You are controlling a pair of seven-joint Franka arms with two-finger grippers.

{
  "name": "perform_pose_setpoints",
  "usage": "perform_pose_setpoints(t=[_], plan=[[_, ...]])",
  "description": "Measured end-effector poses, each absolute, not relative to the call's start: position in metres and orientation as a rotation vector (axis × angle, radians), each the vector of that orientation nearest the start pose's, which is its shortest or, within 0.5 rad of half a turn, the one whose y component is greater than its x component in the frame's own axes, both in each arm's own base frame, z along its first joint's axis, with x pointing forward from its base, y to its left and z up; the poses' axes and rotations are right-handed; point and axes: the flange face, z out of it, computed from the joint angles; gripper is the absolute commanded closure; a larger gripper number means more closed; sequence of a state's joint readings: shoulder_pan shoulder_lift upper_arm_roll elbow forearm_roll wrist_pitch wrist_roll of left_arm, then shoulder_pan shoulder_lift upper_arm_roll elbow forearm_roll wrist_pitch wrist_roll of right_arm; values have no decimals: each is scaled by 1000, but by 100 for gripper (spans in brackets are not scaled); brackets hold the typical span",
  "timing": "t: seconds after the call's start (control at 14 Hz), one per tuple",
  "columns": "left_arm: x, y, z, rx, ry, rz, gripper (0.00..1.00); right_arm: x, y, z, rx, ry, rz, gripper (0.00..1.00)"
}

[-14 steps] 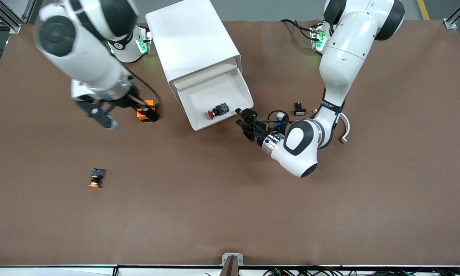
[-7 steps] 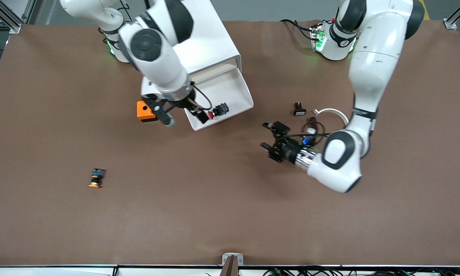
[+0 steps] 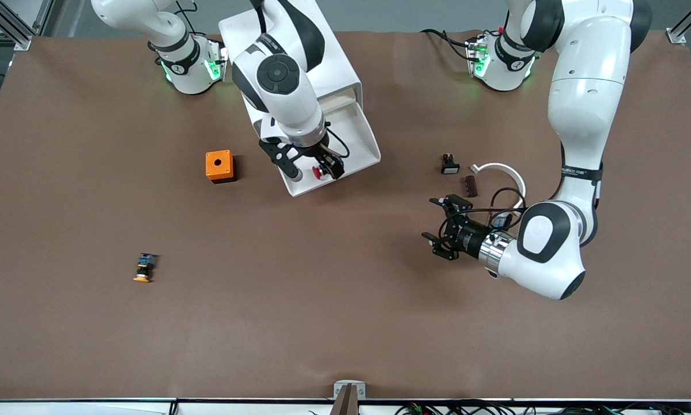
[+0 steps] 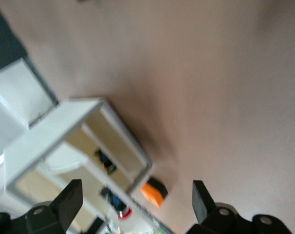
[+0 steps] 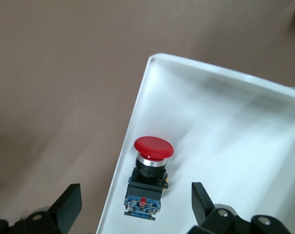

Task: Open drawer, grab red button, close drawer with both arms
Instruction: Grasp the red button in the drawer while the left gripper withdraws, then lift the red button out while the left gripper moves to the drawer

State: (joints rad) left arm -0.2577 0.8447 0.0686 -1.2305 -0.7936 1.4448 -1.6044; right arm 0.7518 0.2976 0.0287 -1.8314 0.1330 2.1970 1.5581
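The drawer (image 3: 359,135) stands pulled out of the white cabinet (image 3: 287,63). The red-capped button (image 3: 320,172) lies on its side in the drawer near the front rim; it also shows in the right wrist view (image 5: 150,175) and the left wrist view (image 4: 119,208). My right gripper (image 3: 312,167) is open and hangs just over the button, one finger to each side of it, not touching (image 5: 135,207). My left gripper (image 3: 435,219) is open and empty over bare table, away from the drawer (image 4: 135,202).
An orange cube with a round hole (image 3: 219,166) sits beside the drawer toward the right arm's end. An orange-yellow-capped button (image 3: 144,268) lies nearer the camera. A small black part (image 3: 449,164), a brown piece (image 3: 471,184) and a white curved piece (image 3: 503,170) lie by the left arm.
My right arm swung from over the orange cube to over the button in the drawer. My left gripper drew back from the drawer's front rim toward the left arm's end. The drawer stayed open.
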Motion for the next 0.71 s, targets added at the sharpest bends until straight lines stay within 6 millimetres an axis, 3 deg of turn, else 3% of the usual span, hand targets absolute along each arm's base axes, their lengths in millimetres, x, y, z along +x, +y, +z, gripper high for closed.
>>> perform_pose_setpoints(t=[0.29, 0.43, 0.57, 0.71], plan=[[659, -199, 254, 2420, 1745, -1186, 1, 439, 454, 362, -2757, 1252, 120, 4], [658, -188, 251, 2650, 1598, -1067, 1, 433, 459, 354, -2756, 1241, 114, 14], [655, -191, 249, 2856, 1425, -979, 1, 429, 465, 347, -2757, 1235, 113, 44], [651, -214, 260, 3019, 1204, -884, 1, 429, 466, 343, -2758, 1236, 112, 77]])
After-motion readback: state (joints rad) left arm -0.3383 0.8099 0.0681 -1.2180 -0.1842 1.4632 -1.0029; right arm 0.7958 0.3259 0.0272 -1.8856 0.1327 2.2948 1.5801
